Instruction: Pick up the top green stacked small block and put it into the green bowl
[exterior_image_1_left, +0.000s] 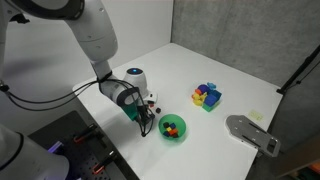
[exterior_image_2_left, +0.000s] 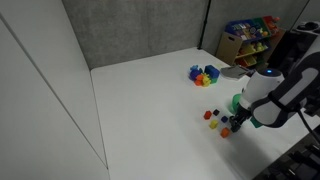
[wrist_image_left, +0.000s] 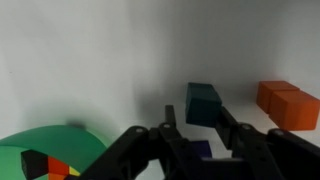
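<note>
The tool (wrist_image_left: 200, 120) hangs low over the desk (exterior_image_1_left: 195, 68) with its fingers (wrist_image_left: 171, 122) parted by a moderate gap and nothing clamped between them. In the wrist view the green block (wrist_image_left: 205, 100) shows in that gap, at or just past the tips, with a sliver of space on one side (I cannot tell whether it rests on another block, though something dark and bluish shows beneath the tool). An orange block (wrist_image_left: 285, 104) lies near it, to one side. The bowl (wrist_image_left: 40, 137) sits close on the other side, already holding a few coloured pieces.

The main risk, as I judge it, is an off-centre close: one finger meeting the block first would shove or topple it rather than grip it. A descent that runs too deep could jam the tips on the desk or scatter what lies under the block. With the bowl this near, a careless swing could clip its rim, and a high release might bounce the block out.
</note>
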